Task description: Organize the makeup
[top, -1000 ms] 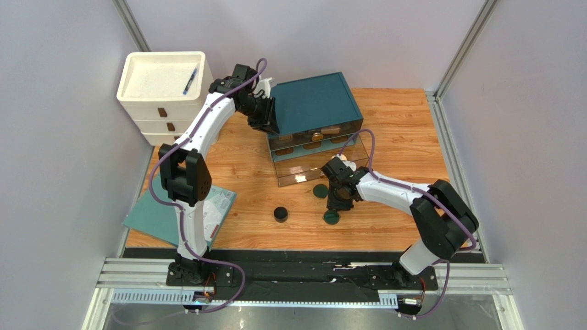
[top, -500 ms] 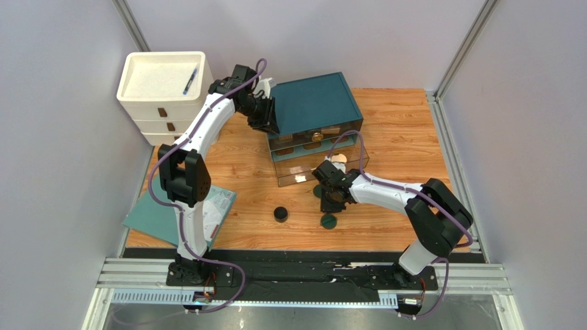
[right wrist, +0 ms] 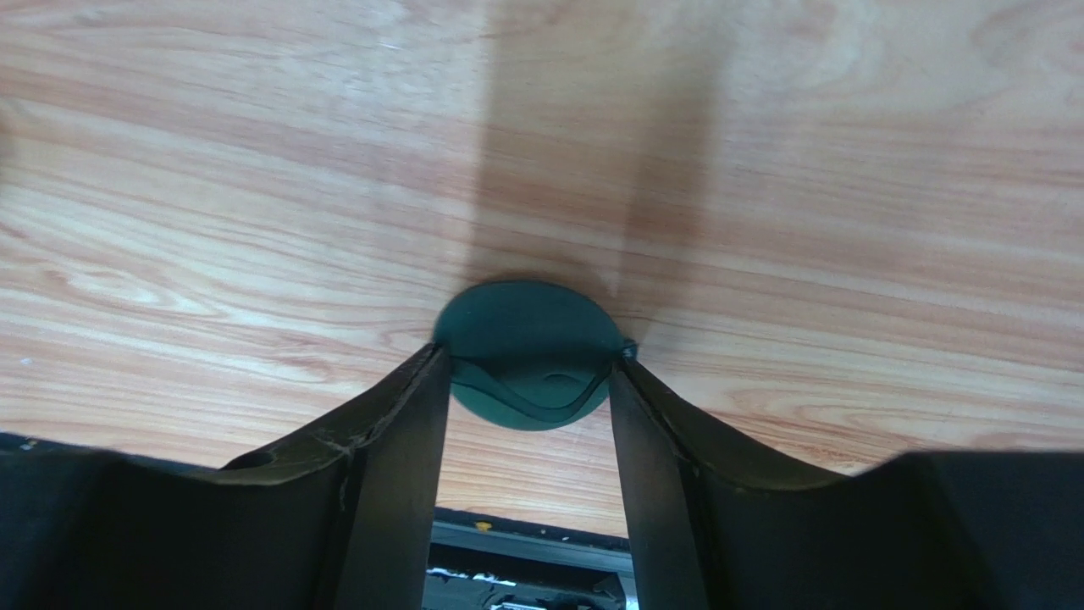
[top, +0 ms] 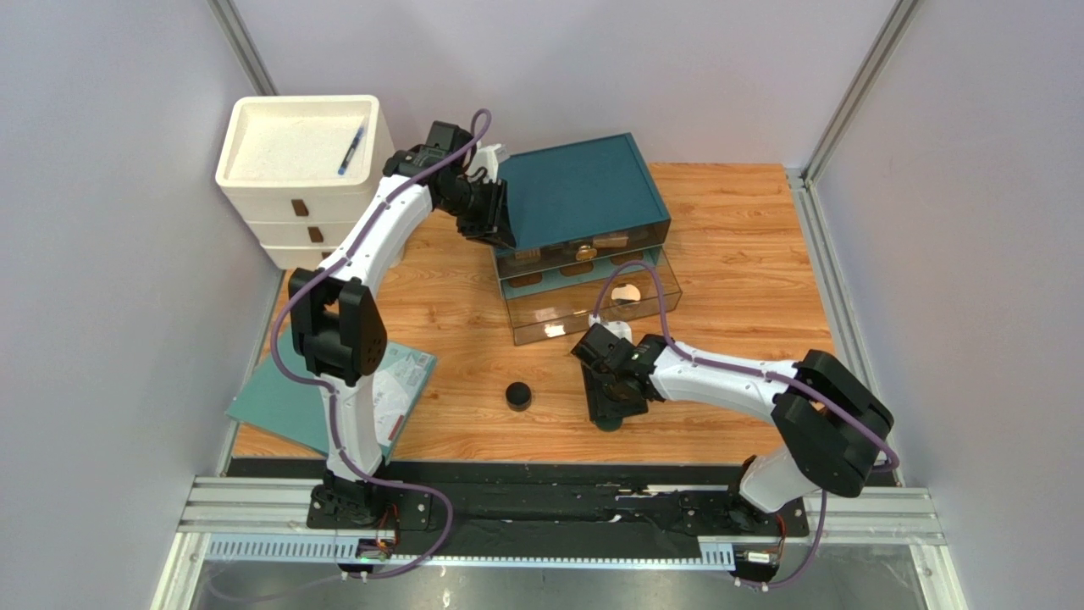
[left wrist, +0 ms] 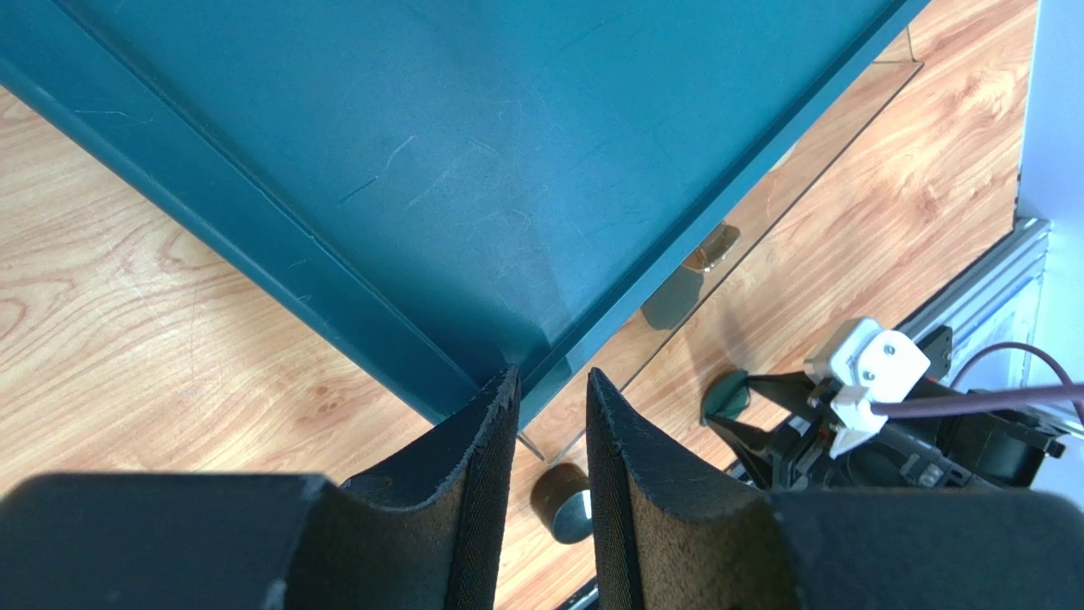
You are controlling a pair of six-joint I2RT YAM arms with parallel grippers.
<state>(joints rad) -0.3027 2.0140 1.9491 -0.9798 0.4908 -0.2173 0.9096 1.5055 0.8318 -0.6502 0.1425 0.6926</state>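
The right gripper point(right wrist: 529, 366), having swung nearer, is straddling a green disc point(right wrist: 528, 324), fingers at its edges; grip unclear, pickup likely starting.

The top external camera sits high behind the arm bases point(top: 369, 502), at the frame's bottom, and looks down over the entire table point(top: 433, 292). The left wrist camera closely faces the teal organizer lid point(left wrist: 420, 153). The right wrist camera, closest, faces a dark green disc point(right wrist: 522, 331), which also appears right of centre in the left wrist view.
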